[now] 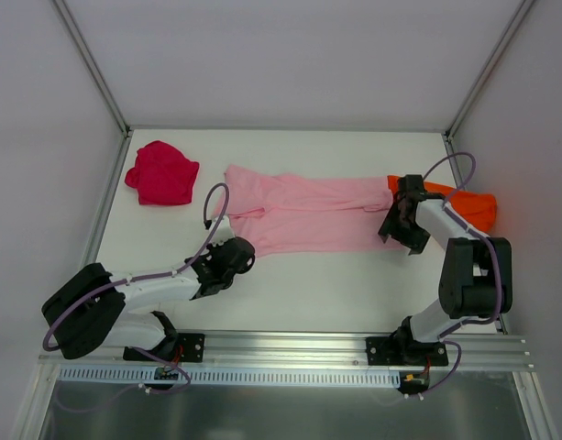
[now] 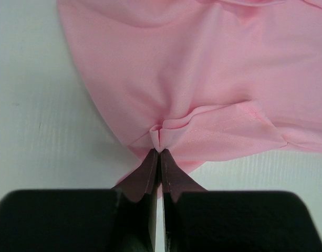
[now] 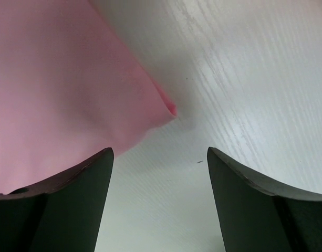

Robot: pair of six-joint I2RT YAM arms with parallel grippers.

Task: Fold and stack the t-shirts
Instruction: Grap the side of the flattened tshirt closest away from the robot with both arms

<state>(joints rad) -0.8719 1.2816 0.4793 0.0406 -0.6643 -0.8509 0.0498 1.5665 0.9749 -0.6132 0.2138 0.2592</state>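
The light pink t-shirt [image 1: 299, 213] lies spread flat across the middle of the table. My left gripper [image 1: 247, 247] is shut on a bunched fold at its near left edge; in the left wrist view the gripper [image 2: 159, 151] pinches the pink cloth [image 2: 203, 79]. My right gripper [image 1: 402, 236] stands open at the shirt's near right corner. In the right wrist view the gripper [image 3: 159, 152] has bare table between its fingers, and the pink cloth [image 3: 61, 94] lies by the left finger. The red t-shirt [image 1: 161, 172] sits crumpled at the back left. The orange t-shirt [image 1: 473, 203] lies at the right, partly hidden by the right arm.
White walls with metal posts [image 1: 97, 82] close in the table on the left, back and right. An aluminium rail [image 1: 290, 344] carrying both arm bases runs along the near edge.
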